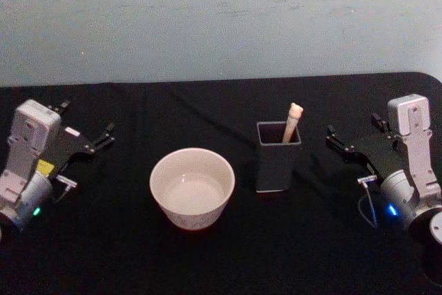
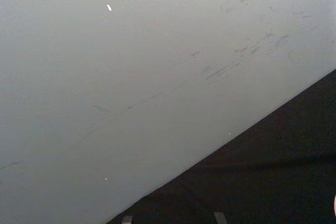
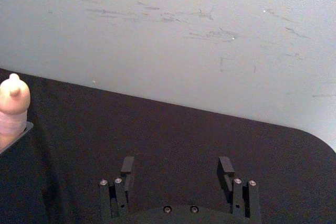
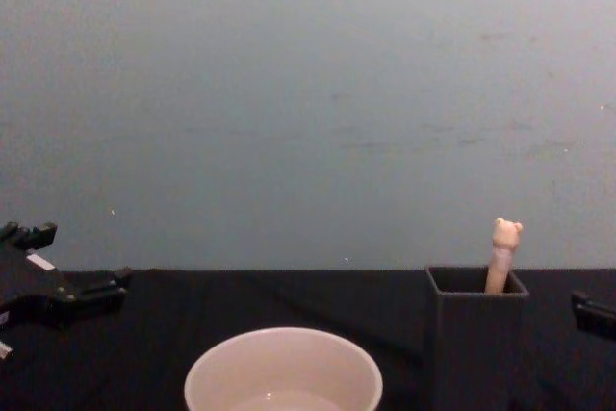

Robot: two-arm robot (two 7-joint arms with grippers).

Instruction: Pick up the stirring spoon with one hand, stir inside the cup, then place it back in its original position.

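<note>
Closest sits the cup (image 1: 192, 187), and behind it the stirring spoon (image 1: 292, 121) looks light and stiff, best held by its wooden top, while both jaws wait open, holding nothing.

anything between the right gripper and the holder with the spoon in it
Nothing: in the head view only bare black table separates the right gripper from the dark holder where the stirring spoon stands.

Cream cup (image 1: 192, 188); beige stirring spoon (image 1: 291, 122); dark grey holder (image 1: 277, 157).
</note>
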